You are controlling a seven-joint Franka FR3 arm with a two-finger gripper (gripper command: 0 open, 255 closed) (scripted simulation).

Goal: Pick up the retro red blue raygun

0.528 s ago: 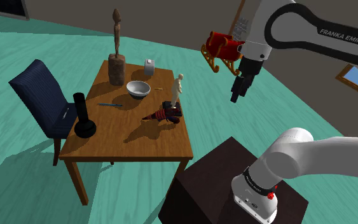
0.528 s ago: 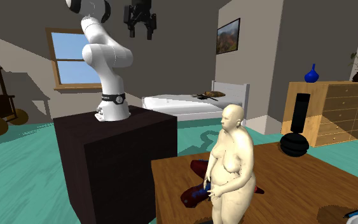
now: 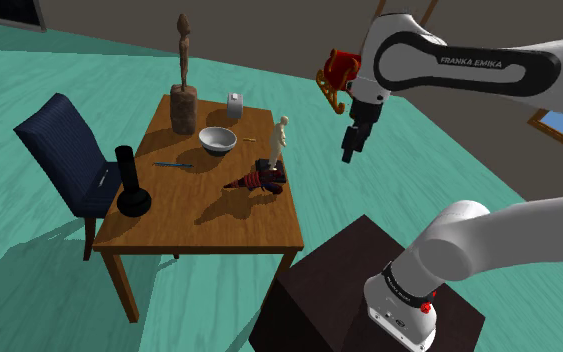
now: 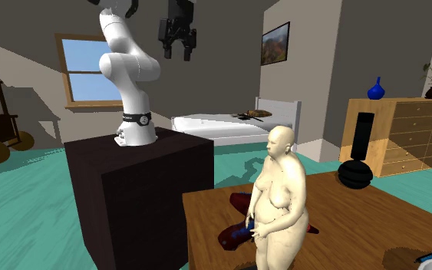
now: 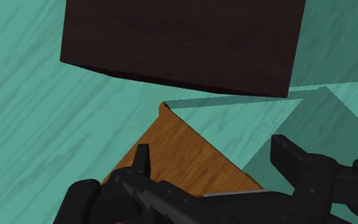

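In the shoulder view, a dark blue chair [image 3: 57, 150] stands at the left of the brown table [image 3: 199, 225]. On the table are a black vase [image 3: 130, 187] and then a white bowl [image 3: 217, 139]. The red and blue raygun [image 3: 257, 181] lies flat on the table, at the feet of a pale little statue [image 3: 280, 138]. Further right, the black gripper [image 3: 349, 155] hangs high in the air, well apart from the raygun. Its two fingers stand apart and hold nothing.
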